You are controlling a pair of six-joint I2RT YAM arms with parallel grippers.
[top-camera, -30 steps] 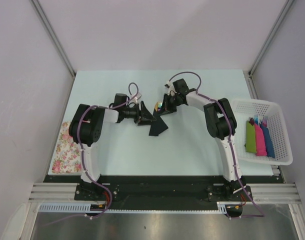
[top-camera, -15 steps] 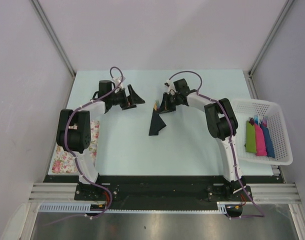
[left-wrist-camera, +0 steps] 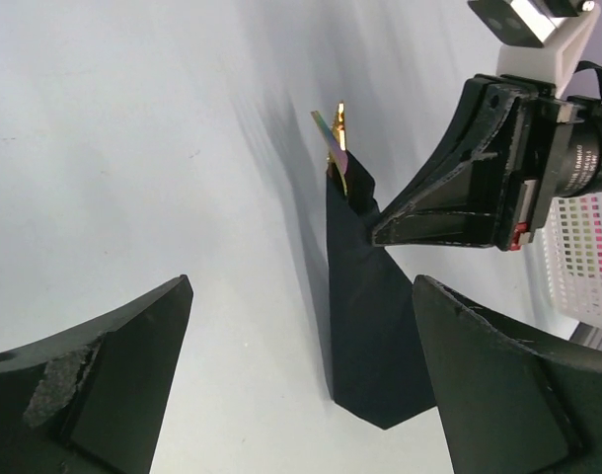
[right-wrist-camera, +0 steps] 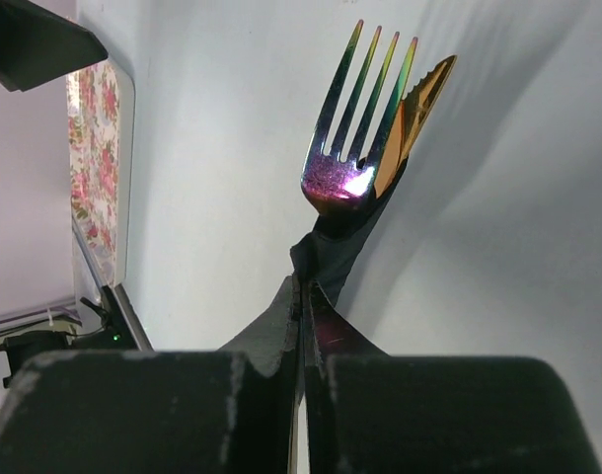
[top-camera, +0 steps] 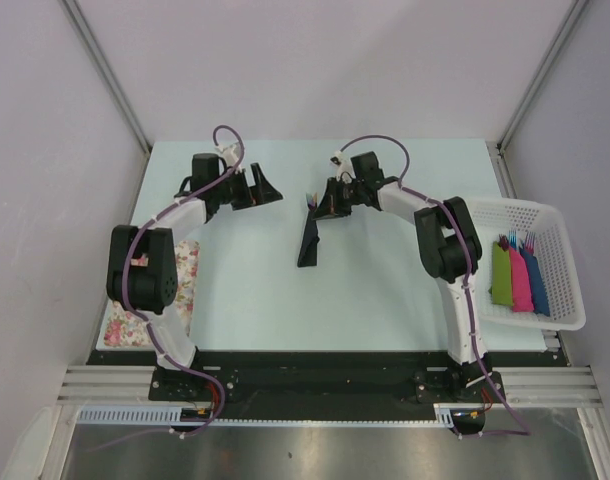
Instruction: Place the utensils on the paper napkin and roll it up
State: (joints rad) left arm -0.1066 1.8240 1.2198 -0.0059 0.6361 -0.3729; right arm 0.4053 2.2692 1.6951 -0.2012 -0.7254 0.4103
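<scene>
Finishing roll-up, by appearance. Noted paper napkin (top-camera: 308,245) rolled round utensils (right-wrist-camera: 365,148) at table centre, tips out at 12 o'clock end. Noted right gripper (right-wrist-camera: 303,296) clamped on that end; left gripper (top-camera: 265,190) at 10 o'clock, fingers spread, empty. Next, likely: carry to basket (top-camera: 560,215) at 3 o'clock; hold firm.

Black napkin (left-wrist-camera: 365,326), iridescent gold utensils (right-wrist-camera: 345,183), pink-floral cloth (top-camera: 123,322), green, pink, blue bundles (top-camera: 520,280).

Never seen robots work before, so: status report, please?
Left gripper open, empty, off to the side. Right gripper shut on thin black paper napkin, wrapped around shiny gold-rainbow fork and knife. No obstruction seen nearby.
</scene>
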